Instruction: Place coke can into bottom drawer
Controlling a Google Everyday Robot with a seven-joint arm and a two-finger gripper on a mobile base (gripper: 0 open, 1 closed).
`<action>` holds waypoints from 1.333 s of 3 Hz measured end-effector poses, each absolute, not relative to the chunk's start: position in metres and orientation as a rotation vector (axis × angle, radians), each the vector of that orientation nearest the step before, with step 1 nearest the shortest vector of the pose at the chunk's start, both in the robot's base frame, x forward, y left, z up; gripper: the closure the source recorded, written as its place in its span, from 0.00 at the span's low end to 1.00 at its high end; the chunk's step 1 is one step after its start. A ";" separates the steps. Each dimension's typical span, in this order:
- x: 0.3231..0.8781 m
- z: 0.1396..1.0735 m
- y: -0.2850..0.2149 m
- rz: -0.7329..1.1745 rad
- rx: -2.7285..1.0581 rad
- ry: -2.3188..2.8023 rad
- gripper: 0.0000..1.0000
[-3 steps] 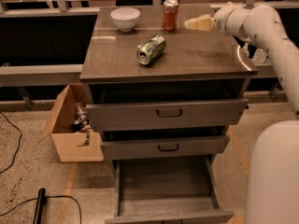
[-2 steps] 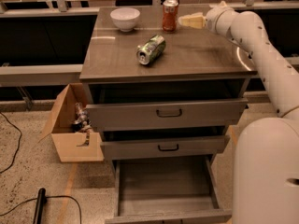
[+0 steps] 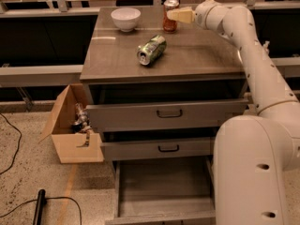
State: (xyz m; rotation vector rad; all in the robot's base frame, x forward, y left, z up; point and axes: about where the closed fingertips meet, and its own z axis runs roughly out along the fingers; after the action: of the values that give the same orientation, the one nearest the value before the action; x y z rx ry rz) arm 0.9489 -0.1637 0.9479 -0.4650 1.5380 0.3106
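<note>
Coke can (image 3: 168, 24) stands upright at the far edge of the cabinet top (image 3: 206, 55), right of the bowl (image 3: 125, 18). Gripper (image 3: 180, 16) is at the can's right side; open or closed cannot be told. Green can (image 3: 151, 49) lies apart, mid-top. Bottom drawer (image 3: 159, 184) is pulled out.

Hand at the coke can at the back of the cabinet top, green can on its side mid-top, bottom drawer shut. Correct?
No: the bottom drawer is pulled out open, per the camera view. Rest holds: the hand is beside the coke can, upright at the back of the cabinet top; the green can lies on its side mid-top.
</note>
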 end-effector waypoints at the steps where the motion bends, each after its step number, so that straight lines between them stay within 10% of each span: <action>1: 0.939 0.940 -0.136 0.422 -0.523 1.579 0.00; 4: 0.973 0.899 -0.092 0.456 -0.526 1.612 0.00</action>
State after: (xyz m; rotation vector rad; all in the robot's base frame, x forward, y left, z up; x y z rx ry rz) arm 0.9729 -0.0920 0.8995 -0.5262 1.6119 0.4558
